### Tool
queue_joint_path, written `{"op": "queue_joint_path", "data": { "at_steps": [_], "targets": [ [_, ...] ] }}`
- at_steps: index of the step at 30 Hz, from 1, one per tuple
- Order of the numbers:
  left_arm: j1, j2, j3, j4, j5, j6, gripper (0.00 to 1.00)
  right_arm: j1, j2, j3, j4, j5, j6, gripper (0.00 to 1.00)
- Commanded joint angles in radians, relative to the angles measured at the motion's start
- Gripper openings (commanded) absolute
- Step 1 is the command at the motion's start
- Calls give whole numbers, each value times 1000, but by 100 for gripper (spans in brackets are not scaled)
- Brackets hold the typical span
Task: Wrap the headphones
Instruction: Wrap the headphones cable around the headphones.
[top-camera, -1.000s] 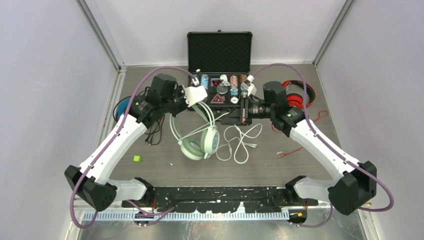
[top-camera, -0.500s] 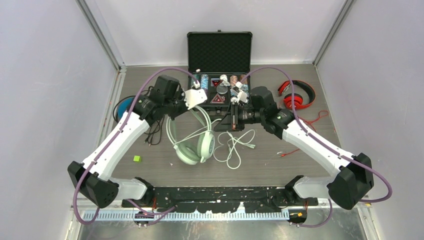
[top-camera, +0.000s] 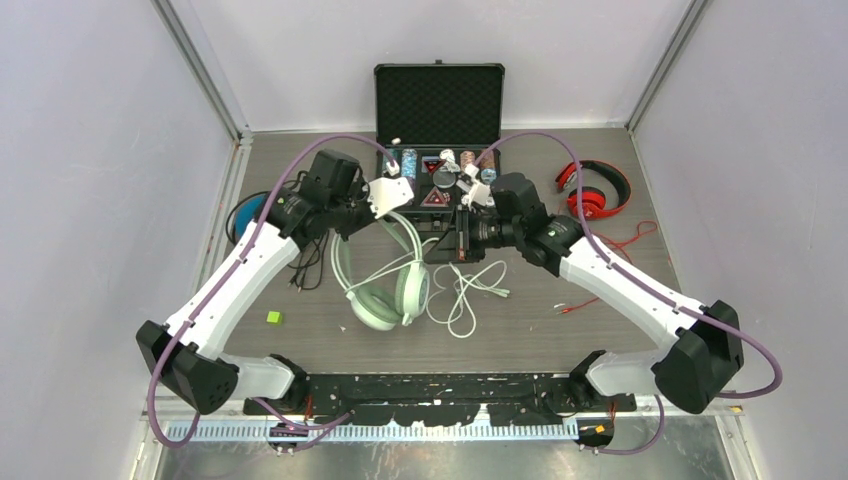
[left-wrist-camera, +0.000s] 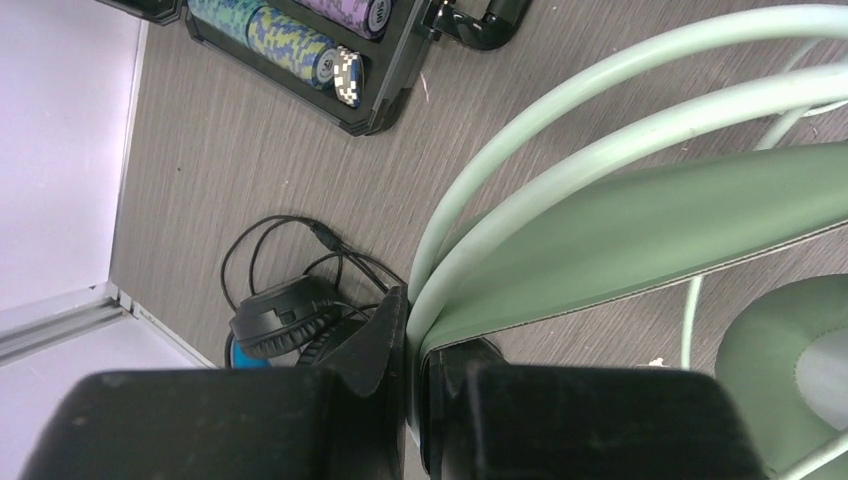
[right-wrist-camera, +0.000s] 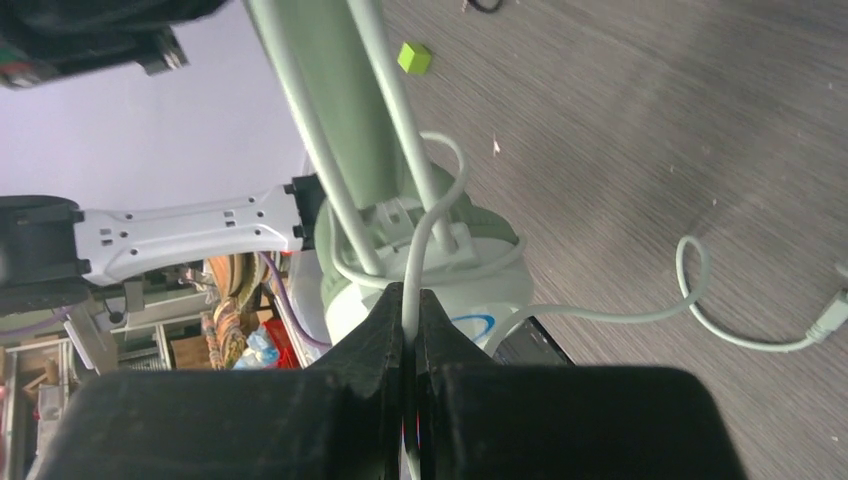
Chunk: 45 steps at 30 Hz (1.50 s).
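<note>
The mint-green headphones (top-camera: 383, 295) hang tilted above the table, left of centre. My left gripper (top-camera: 383, 214) is shut on the top of their headband (left-wrist-camera: 640, 215), which sits pinched between the jaws (left-wrist-camera: 412, 335). My right gripper (top-camera: 445, 243) is shut on their white cable (right-wrist-camera: 432, 225), close beside the headband and ear cup (right-wrist-camera: 440, 275). The rest of the cable (top-camera: 466, 296) lies in loose loops to the right of the ear cups. The red headphones (top-camera: 596, 190) lie at the back right. The black headphones (left-wrist-camera: 275, 312) lie at the left edge, partly hidden by my left arm.
An open black case (top-camera: 440, 100) with poker chips (left-wrist-camera: 300, 50) stands at the back centre, just behind both grippers. A small green cube (top-camera: 273, 317) lies near the front left. A thin red cable (top-camera: 622, 243) trails on the right. Black cable (top-camera: 305, 268) lies under my left arm.
My right gripper has moved left with the white cable, up to the headband. The headphones and the cable loops have shifted slightly left. My left gripper has kept its hold.
</note>
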Motion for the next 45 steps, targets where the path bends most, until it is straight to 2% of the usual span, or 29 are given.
{"op": "queue_joint_path", "data": {
  "at_steps": [1, 7, 14, 25, 32, 36, 45],
  "targets": [
    [3, -17, 18, -4, -18, -21, 0, 3, 4, 107, 46, 7, 17, 5],
    [3, -13, 16, 0, -218, -104, 0, 2, 4, 69, 205, -119, 137, 12],
    [-17, -21, 33, 9, -320, -196, 0, 4, 20, 80, 298, -195, 199, 20],
    [-37, 2, 81, 32, -502, -383, 0, 10, 79, 133, 311, -199, 213, 20],
    [-37, -21, 59, 133, -513, -546, 0, 19, 138, 164, 312, -165, 198, 20],
    [-36, -31, 50, 174, -553, -620, 0, 26, 145, 172, 304, -137, 168, 31],
    [-37, -23, 84, 176, -587, -721, 0, 31, 106, 156, 247, -95, 81, 41]
  ]
}}
